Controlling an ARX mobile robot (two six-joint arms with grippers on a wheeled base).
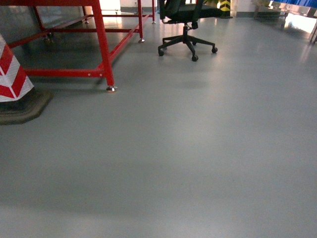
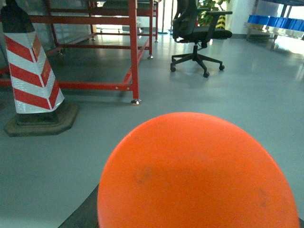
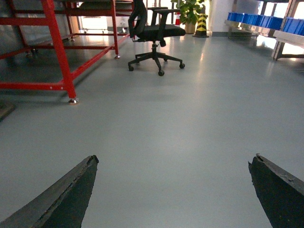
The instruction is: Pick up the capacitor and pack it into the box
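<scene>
Here the right gripper [image 3: 173, 190] stands wide open and empty: its two dark fingers [image 3: 61, 199] enter the right wrist view only at the bottom corners, well apart, with bare grey floor [image 3: 190, 123] between and ahead of them, and they touch nothing. The left gripper is partly closed. The left wrist view is filled low and centre by a smooth orange dome [image 2: 197, 175], just before the lens, with a dark edge under it at lower left; that claw is most likely holding the dome, but what the dome belongs to is unclear.

Whether the capacitor appears in any view cannot be told, and the box appears in none. The relations on which a pick or the packing would turn, namely the capacitor's bearing, long axis and nearer arm, and the bearing of the box, therefore cannot be read; by judgement the robot must first reach a work surface before either arm can act.

Outward from the claws: ahead and left stands a red frame [image 1: 101, 44] on levelling feet; further left, a red-and-white cone [image 2: 31, 71] on a dark base; ahead, well apart, a black office chair [image 3: 154, 33]; far ahead and right, blue bins [image 3: 254, 20] on a rack.
</scene>
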